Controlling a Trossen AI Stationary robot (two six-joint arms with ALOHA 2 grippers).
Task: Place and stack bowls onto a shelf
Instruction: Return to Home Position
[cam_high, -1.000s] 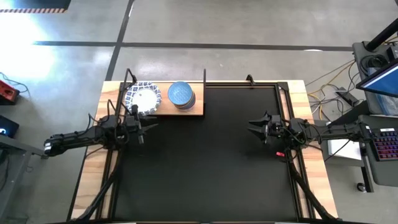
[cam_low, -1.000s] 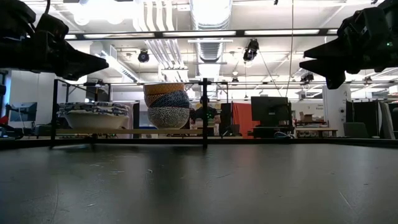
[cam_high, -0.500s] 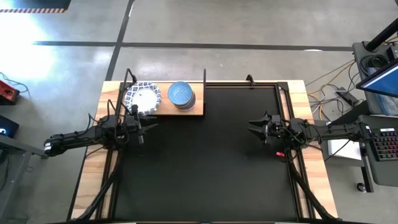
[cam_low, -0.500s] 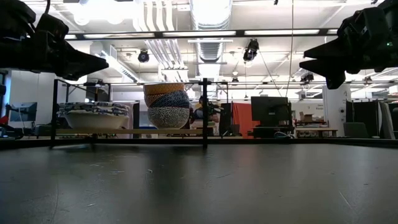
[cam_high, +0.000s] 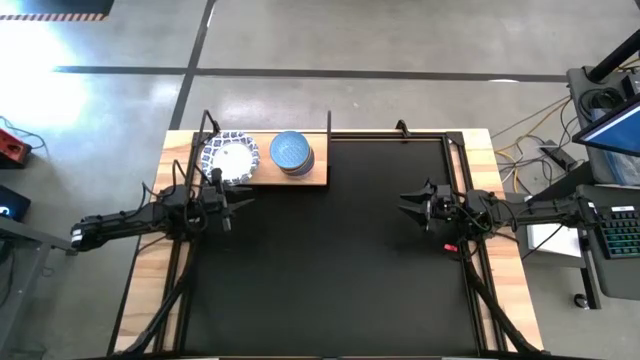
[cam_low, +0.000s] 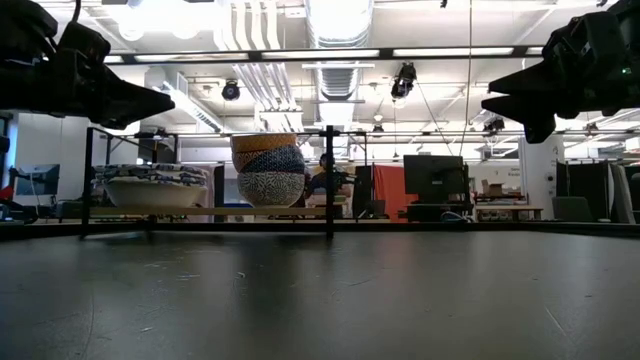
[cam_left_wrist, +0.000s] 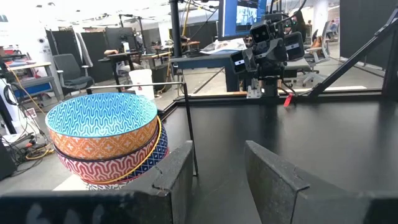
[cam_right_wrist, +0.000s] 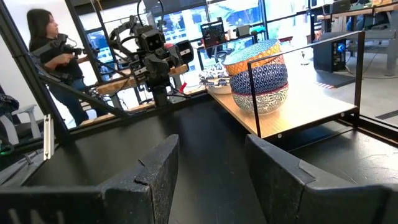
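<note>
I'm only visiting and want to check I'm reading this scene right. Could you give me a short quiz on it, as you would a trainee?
1. True or false: the left gripper and the right gripper are both open and empty.
2. What colour is the inside of the top bowl of the coloured stack? A red, B light blue, C yellow.
3. How many stacks of bowls stand on the shelf?
Key: 1 true; 2 B; 3 two, the coloured stack and a white stack.
</note>
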